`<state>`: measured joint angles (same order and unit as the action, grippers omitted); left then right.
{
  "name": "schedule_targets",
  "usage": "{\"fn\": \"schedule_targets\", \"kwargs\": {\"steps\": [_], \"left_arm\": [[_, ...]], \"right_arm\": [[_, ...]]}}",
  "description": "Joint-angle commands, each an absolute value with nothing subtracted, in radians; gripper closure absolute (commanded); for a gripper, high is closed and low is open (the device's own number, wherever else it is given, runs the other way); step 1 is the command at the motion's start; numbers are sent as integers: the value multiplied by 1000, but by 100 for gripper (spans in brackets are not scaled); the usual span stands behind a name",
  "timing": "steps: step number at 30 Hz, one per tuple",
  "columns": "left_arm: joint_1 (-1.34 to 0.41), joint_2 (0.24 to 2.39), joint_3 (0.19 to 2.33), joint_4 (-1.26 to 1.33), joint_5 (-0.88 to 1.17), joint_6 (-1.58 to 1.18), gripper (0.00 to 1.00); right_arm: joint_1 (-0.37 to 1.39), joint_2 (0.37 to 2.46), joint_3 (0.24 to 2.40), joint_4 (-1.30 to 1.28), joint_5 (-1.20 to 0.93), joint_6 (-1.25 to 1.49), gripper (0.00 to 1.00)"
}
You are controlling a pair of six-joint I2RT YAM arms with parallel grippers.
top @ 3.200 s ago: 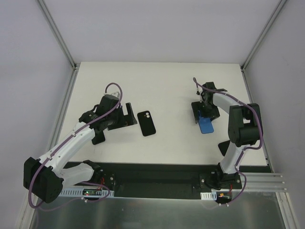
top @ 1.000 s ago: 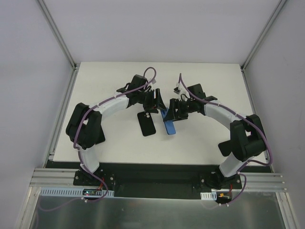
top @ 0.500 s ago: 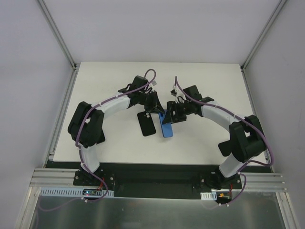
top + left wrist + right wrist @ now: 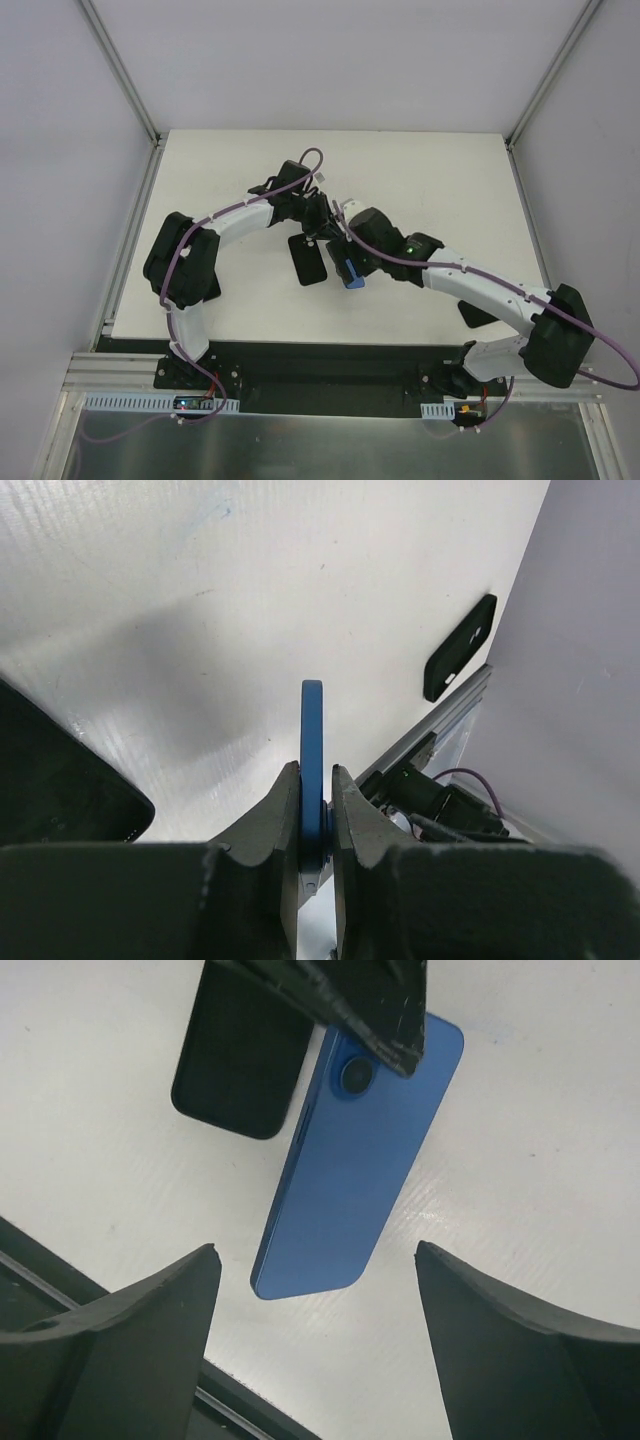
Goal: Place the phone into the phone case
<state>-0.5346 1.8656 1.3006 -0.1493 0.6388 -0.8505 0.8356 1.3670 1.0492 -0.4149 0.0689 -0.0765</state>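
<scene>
You are in the middle of the pick-up. Your left gripper (image 4: 313, 776) is pinched nearly shut on the phone (image 4: 355, 1175) and holds it by the end that carries the lens (image 4: 357, 1077). In the left wrist view the phone stands edge-on between the two fingers. From the right wrist it shows its blue back, tilted; I cannot tell whether its near end touches the desk (image 4: 420, 180).

Your right gripper (image 4: 315, 1252) hangs over the phone with its jaws spread wide. One finger is on each side, both clear of the blue slab, so it grips nothing.

The phone case (image 4: 310, 262) lies flat on the desk just left of the phone, with its camera cutout (image 4: 312, 243) at the far end. I cannot make out whether its open side faces up.

My reading is that the phone is secured and a handover to the right gripper comes next, then the seating:

- Close the right gripper on the phone, then open the left.
- Swing the phone left over the case with the blue back turned down.
- Line the lens up with the cutout.
- Lower one end into the case first, then press the rest down.

The left gripper's hold on one end is narrow, so move slowly or the phone may pivot.
</scene>
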Motion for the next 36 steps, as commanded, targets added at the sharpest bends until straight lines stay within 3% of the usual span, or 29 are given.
{"fn": "schedule_targets", "kwargs": {"steps": [1, 15, 22, 29, 34, 36], "left_arm": [[-520, 1824, 1336, -169, 632, -910, 100], [-520, 1793, 1327, -212, 604, -979, 100], [-520, 1793, 1330, -238, 597, -988, 100], [-520, 1796, 1339, -273, 581, -988, 100], [-520, 1795, 1342, -282, 581, -988, 100], [-520, 1795, 1342, -285, 580, -988, 100]], "right_arm": [[964, 1332, 1016, -430, 418, -112, 20], [1204, 1635, 1212, -578, 774, -117, 40], [1230, 1726, 1255, -643, 908, -107, 61], [1235, 1766, 1267, -701, 965, -94, 72], [1239, 1776, 1266, -704, 985, -100, 92], [1243, 1790, 1264, -707, 999, -100, 96]]}}
